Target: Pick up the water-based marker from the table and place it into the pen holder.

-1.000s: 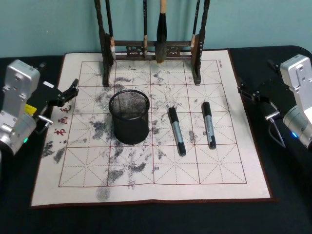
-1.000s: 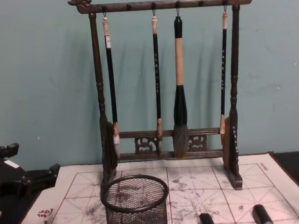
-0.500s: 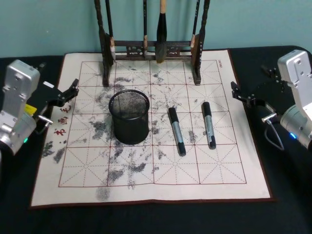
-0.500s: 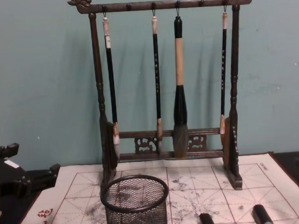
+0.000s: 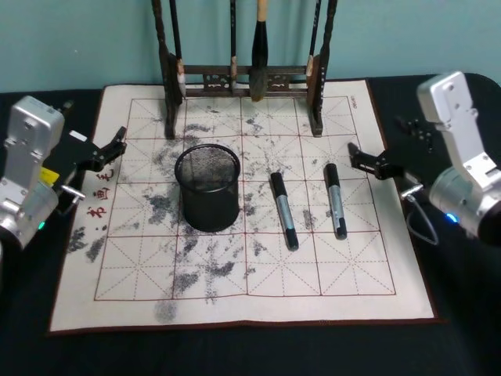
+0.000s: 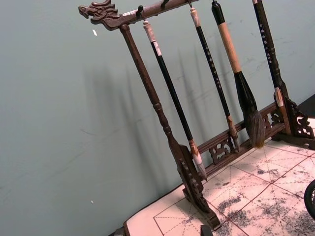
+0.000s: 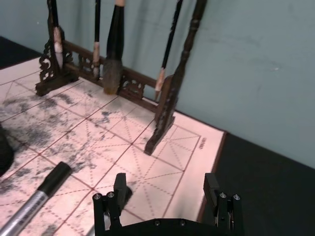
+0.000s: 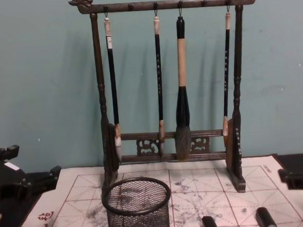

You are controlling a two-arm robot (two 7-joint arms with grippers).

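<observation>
Two markers lie flat on the white, ink-stained mat [image 5: 235,301] covering the dark surface [image 5: 470,329]. Each has a grey barrel and a black cap pointing toward the brush rack [image 5: 243,74]. The nearer marker [image 5: 336,200] lies just beside the right claw [image 5: 366,160], which hovers over the mat's right edge, fingers spread wide and empty. The second marker [image 5: 284,211] lies between that one and the black mesh pen holder [image 5: 207,188]. The left claw [image 5: 116,145] rests at the mat's left edge, parted and empty.
</observation>
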